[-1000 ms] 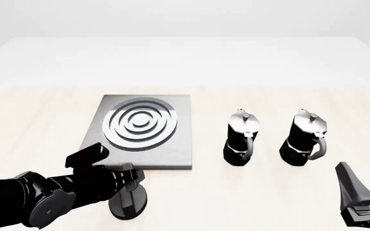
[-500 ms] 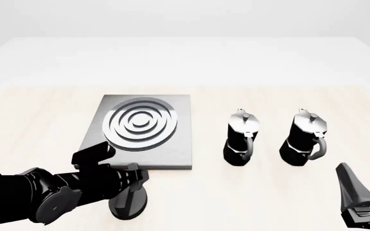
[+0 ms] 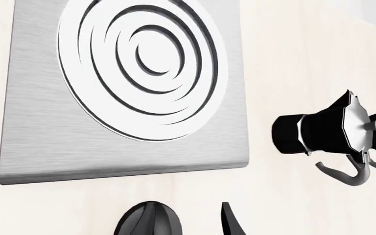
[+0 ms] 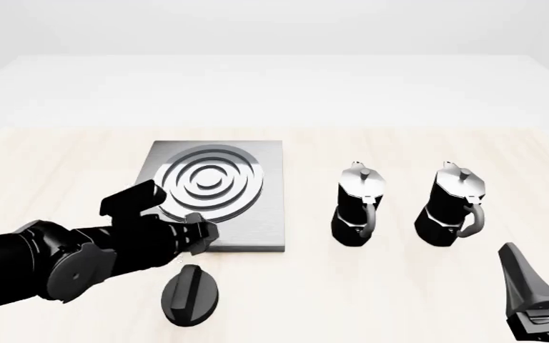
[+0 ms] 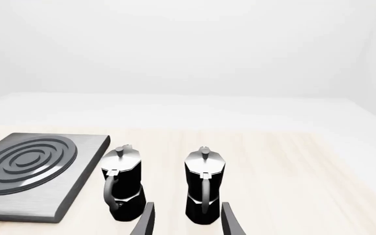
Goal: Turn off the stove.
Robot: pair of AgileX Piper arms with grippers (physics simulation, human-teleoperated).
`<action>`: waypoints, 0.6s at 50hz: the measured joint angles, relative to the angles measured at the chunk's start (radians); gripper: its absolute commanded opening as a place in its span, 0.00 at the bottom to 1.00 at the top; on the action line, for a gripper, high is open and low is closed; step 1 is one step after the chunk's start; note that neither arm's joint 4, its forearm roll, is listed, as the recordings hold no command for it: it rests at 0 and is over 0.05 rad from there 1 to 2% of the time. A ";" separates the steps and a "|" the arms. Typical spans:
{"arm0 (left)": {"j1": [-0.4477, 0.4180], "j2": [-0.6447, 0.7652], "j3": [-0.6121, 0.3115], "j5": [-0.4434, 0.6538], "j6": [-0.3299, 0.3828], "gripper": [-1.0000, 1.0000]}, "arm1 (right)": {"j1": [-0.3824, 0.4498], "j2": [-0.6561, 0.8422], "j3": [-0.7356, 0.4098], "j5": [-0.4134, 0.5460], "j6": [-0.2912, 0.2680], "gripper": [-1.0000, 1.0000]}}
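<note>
The stove is a flat brushed grey slab with raised silver rings, left of centre on the table. Its black ridged knob lies on the table just in front of the slab. My left gripper hovers above the slab's near edge, beyond the knob and apart from it, holding nothing. In the left wrist view the stove fills the upper left of the frame, with the knob and two fingertips at the edge. My right gripper stands open at the front right, empty.
Two black-and-silver moka pots stand upright side by side, right of the stove. The right wrist view shows the same moka pots just beyond the open right gripper.
My left gripper has lifted off the knob and moved up and away toward the slab's near edge, leaving the knob uncovered. The right arm has not moved.
</note>
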 measured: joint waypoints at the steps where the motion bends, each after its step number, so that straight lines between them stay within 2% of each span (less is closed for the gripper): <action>1: 0.005 -0.007 -0.005 0.005 0.004 1.00 | 0.001 -0.002 0.000 0.001 0.000 1.00; 16: 0.091 -0.139 -0.037 0.104 0.054 1.00 | 0.005 -0.016 0.000 0.008 -0.010 1.00; 30: 0.147 -0.312 -0.037 0.226 0.070 1.00 | 0.004 -0.020 0.000 0.003 -0.018 1.00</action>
